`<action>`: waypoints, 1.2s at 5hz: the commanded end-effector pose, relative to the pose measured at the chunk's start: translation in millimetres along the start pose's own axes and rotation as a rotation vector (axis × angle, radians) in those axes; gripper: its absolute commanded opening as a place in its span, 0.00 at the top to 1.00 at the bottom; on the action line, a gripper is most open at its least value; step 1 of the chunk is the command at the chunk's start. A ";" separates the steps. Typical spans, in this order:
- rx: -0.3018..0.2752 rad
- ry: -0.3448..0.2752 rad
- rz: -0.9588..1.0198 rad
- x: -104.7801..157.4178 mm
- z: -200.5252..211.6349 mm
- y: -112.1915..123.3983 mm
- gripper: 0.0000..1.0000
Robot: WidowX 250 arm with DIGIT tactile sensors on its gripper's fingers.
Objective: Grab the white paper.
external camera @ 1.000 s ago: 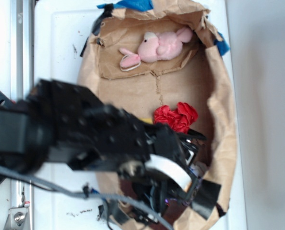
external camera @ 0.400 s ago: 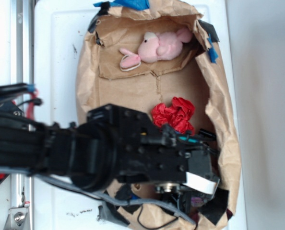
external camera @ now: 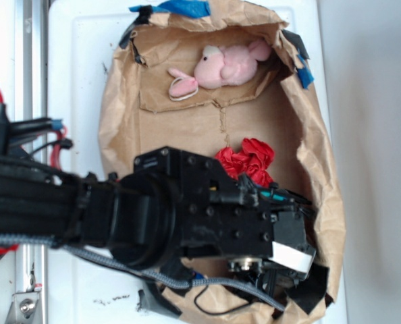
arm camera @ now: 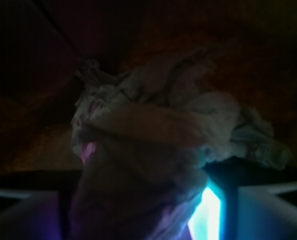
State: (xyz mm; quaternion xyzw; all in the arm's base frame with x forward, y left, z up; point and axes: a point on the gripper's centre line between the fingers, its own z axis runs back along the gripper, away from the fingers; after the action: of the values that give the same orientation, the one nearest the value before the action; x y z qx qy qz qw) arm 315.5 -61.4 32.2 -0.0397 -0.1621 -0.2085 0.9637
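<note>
We see the black robot arm (external camera: 153, 216) reaching from the left over a crumpled brown paper bag (external camera: 315, 169), opened like a tray on the white table (external camera: 79, 61). A pink plush toy (external camera: 221, 64) lies at its far end; a red paper ball (external camera: 246, 160) sits just beyond the wrist. The exterior view hides the white paper (arm camera: 153, 145); only the wrist view shows it, close and dim, its long axis running bottom-left to upper-right. We cannot tell how far the gripper (external camera: 271, 270) is open.
</note>
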 end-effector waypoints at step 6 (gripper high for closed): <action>-0.101 0.367 0.315 -32.1 170.8 50.3 1.00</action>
State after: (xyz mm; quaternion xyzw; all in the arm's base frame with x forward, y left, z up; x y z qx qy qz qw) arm 248.9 20.1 159.6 -0.0809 0.0716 -0.0717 0.9916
